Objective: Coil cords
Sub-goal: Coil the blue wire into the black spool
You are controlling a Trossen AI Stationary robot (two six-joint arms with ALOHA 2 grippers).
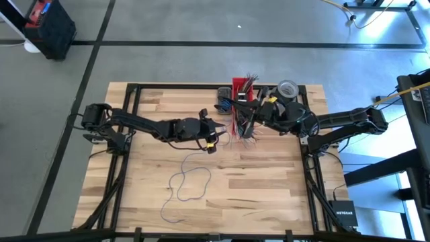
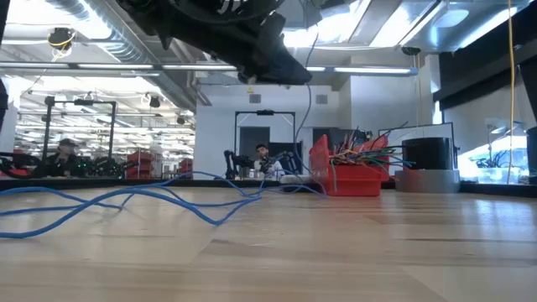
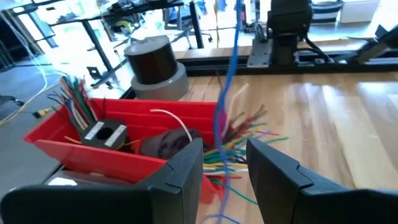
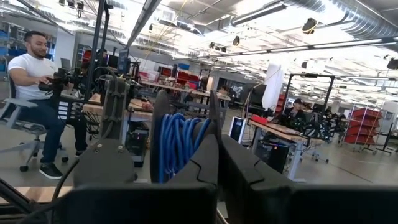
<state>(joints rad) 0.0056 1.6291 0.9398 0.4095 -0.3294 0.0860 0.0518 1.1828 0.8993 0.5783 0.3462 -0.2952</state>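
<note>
A blue cord (image 2: 126, 200) lies in loose loops (image 1: 189, 183) on the wooden table. One strand (image 2: 310, 109) rises from it to the arms above. My left gripper (image 3: 225, 158) hovers open above the table's middle (image 1: 215, 138), and that strand (image 3: 232, 68) drops through the gap between its fingers. My right gripper (image 4: 217, 121) is raised beside the red bin (image 1: 243, 101). It is shut, with a bundle of blue cord turns (image 4: 177, 146) at its fingers. My left gripper has the blue strand (image 3: 219, 134) passing between its open fingers; whether a finger touches it, I cannot tell. My right gripper carries several turns of the blue cord (image 4: 180, 140) that run across the side of its shut fingers (image 4: 208, 149), lifted clear of the table. The fingers hide how the turns are caught.
The red bin (image 3: 124, 134) holds short multicoloured wire ends (image 3: 245, 134) and a small dark block (image 3: 106, 134). A grey tape roll (image 1: 287, 89) stands to the right of it near the far right corner. Bare wood lies at the table's near right (image 1: 269, 195). People sit in the room beyond.
</note>
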